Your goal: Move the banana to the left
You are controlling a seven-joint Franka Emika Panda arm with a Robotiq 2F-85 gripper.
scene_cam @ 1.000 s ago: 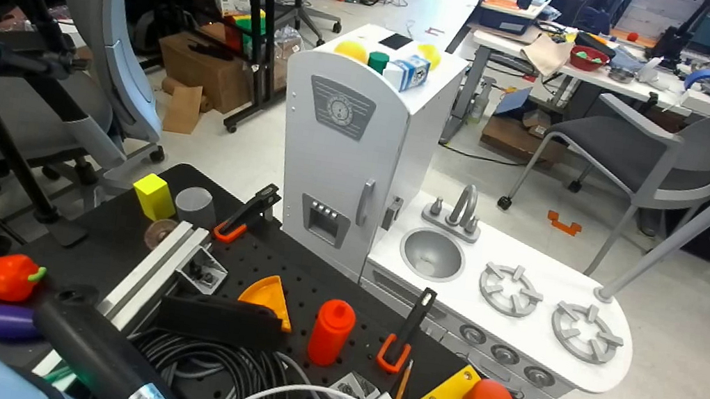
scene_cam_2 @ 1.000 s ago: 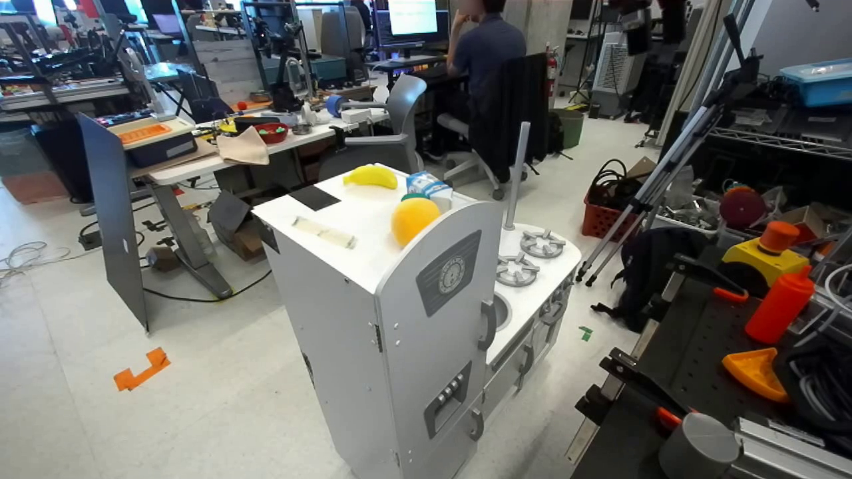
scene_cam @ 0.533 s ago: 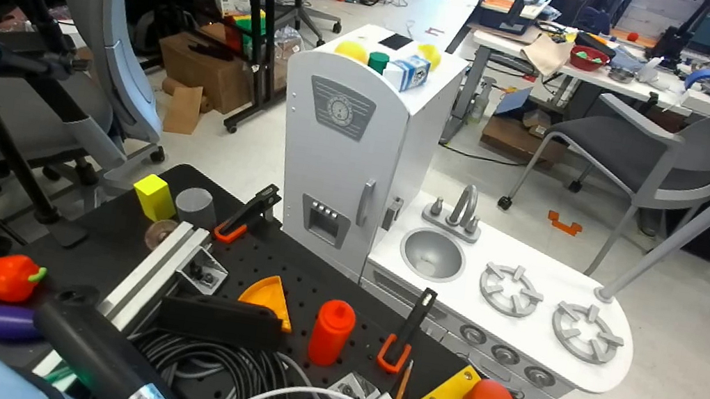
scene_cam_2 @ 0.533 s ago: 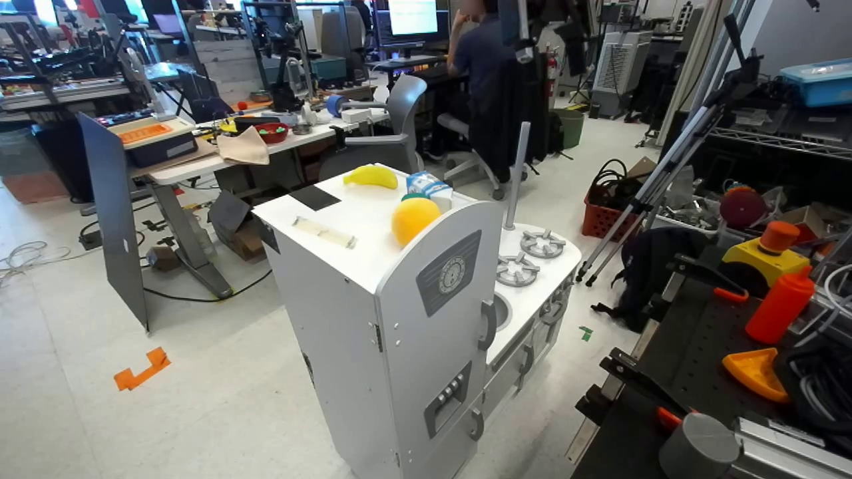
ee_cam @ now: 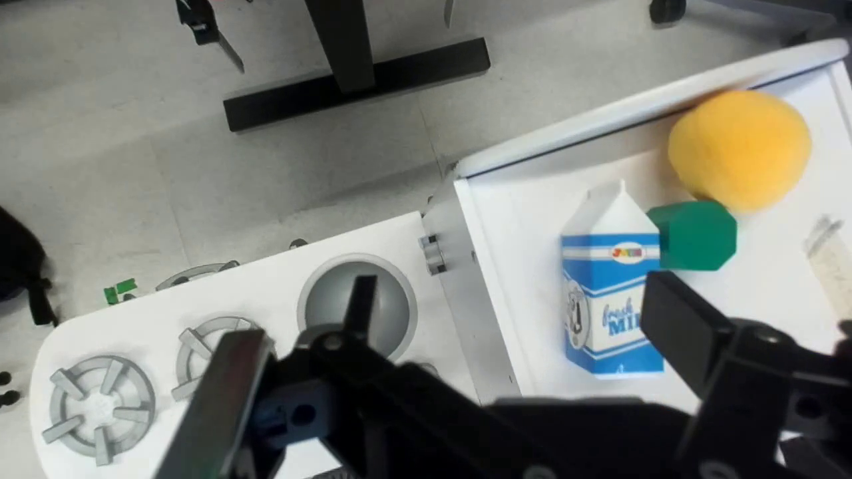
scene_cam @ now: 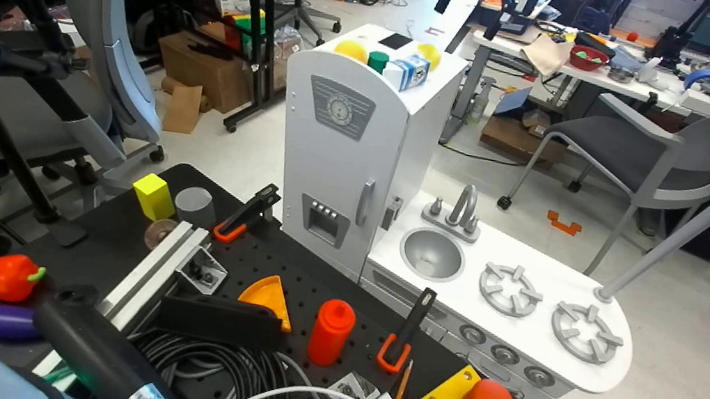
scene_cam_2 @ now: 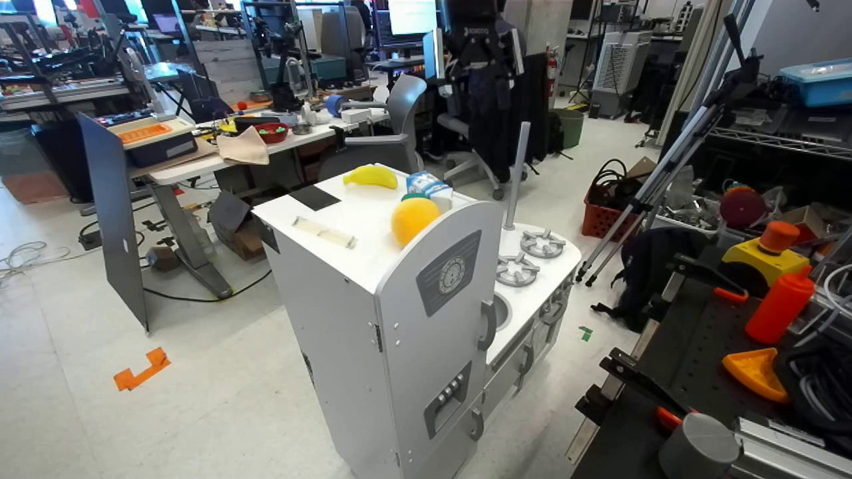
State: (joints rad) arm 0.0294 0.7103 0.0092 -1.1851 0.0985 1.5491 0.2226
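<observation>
Banana (scene_cam_2: 373, 177) ungripped — knock-over risk
Gripper (ee_cam: 516, 303) spread wide — lowered off-line, it could topple the milk carton (ee_cam: 612, 293) (right near the banana).

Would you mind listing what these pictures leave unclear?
Banana, not seen in the wrist view: behind the pincer or out of frame, I cannot tell.
Wrist view: end of lettering on the milk carton, behind a pincer finger.
In an exterior view: most of the sink, behind the toy fridge.
In an exterior view: dial print, too small to read.
</observation>
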